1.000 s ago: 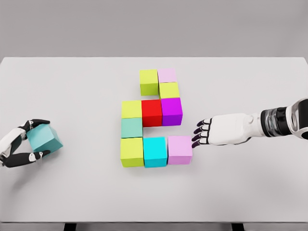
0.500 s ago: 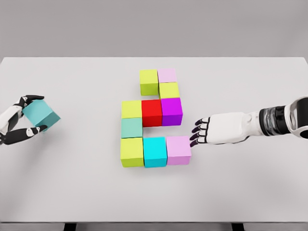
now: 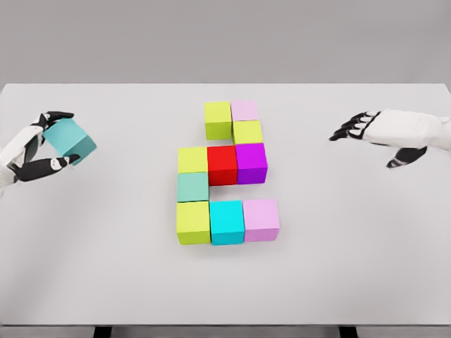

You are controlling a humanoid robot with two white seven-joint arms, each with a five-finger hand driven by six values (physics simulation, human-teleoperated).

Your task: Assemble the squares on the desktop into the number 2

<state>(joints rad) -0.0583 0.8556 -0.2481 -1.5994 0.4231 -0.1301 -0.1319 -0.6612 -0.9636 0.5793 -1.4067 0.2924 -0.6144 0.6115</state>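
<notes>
Since a second ago your left hand (image 3: 35,148) has raised its teal cube (image 3: 68,139), fingers clamped around it, well left of the block figure (image 3: 224,172) at the table's (image 3: 106,267) centre. Your right hand (image 3: 380,130) has withdrawn from the lilac cube (image 3: 261,220), fingers spread and holding nothing.

Left hand (image 3: 32,151) arm cut by left edge, right hand (image 3: 384,134) wrist cut by right edge
</notes>
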